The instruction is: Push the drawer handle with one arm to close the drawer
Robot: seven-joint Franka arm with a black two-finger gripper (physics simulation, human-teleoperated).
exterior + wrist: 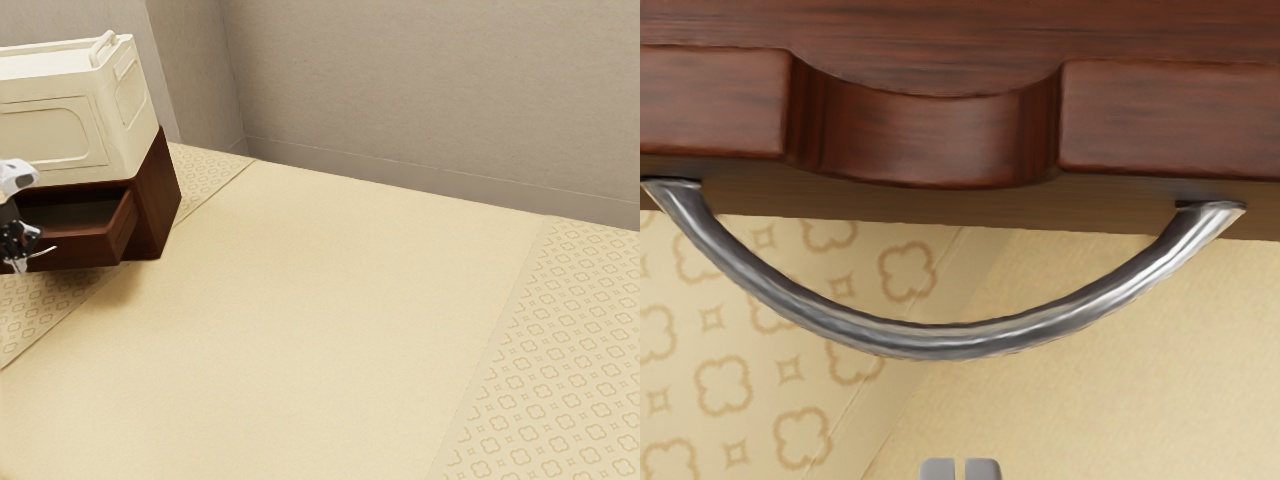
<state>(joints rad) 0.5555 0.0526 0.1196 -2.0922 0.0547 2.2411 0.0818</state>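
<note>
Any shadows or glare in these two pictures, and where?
Exterior view: a soft shadow on the floor below the open drawer, whose inside looks dark; wrist view: glossy highlights along the curved metal handle, brightest toward one end.

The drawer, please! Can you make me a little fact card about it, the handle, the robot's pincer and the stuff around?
drawer: dark reddish-brown, open
handle: shiny metal, curved, on the drawer's front
pincer: fingertips close together, apart from the handle
cabinet: dark brown, holds the drawer
box: cream, on top of the cabinet
floor: pale yellow, with patterned parts
job: push the handle; drawer not closed yet
</note>
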